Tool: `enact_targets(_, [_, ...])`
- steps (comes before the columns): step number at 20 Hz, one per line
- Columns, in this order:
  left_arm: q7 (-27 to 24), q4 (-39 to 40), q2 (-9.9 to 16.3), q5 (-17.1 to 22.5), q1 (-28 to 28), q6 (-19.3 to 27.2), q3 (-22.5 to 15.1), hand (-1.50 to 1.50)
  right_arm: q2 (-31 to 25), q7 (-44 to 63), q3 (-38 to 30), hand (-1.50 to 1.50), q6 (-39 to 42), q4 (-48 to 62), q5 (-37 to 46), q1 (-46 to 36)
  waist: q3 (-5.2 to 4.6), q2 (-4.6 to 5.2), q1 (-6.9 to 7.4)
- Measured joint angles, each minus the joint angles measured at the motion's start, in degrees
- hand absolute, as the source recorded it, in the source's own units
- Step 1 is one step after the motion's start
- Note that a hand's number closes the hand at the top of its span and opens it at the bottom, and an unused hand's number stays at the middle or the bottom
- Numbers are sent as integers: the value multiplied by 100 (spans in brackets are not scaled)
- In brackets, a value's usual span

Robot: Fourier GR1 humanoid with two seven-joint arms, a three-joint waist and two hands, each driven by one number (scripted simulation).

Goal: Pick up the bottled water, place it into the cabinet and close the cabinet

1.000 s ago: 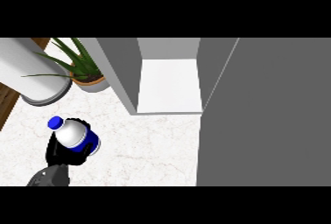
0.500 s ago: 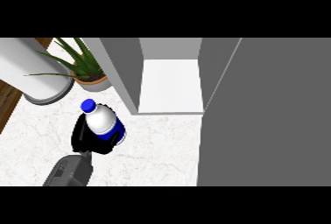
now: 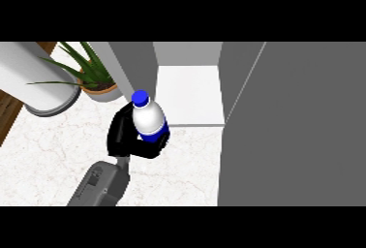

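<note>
The bottled water (image 3: 148, 119) has a white body, a blue cap and a blue label. My left hand (image 3: 126, 137) is shut on it from the left and from below, holding it tilted, cap pointing away from me. It hangs over the marble counter (image 3: 57, 150), just in front of the left edge of the open cabinet (image 3: 190, 97), whose white shelf floor shows. The cabinet's grey door (image 3: 293, 135) stands open and fills the right side of the view. My right hand does not show.
A potted green plant (image 3: 97, 86) stands at the back left, close to the cabinet's left wall (image 3: 136, 65). A large white cylinder (image 3: 34, 80) lies further left. A wooden strip (image 3: 8, 114) borders the counter at the left.
My left hand has carried the bottle up and to the right, from the lower left of the counter to just before the cabinet opening.
</note>
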Motion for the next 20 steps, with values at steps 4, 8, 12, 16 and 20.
enact_targets(4, [194,75,-110,-25,-483,657,-222,150,-11,24,-9,-150,31,4,-60,-26,-1,8,-43])
enact_targets(8, [424,372,-152,-121,-1011,1301,-421,150,-97,57,-126,-150,64,22,-131,-60,-1,14,-74])
enact_targets(12, [602,899,-168,-244,-1519,1671,-408,150,45,16,-48,-150,120,21,-180,-3,-2,19,-102])
enact_targets(16, [657,1516,-174,-200,-2002,1933,-429,150,29,79,21,-150,85,20,-238,-63,-3,33,-120])
enact_targets(20, [594,2204,-176,7,-2487,1970,-342,150,29,115,6,-150,138,36,-294,-58,-4,44,-152])
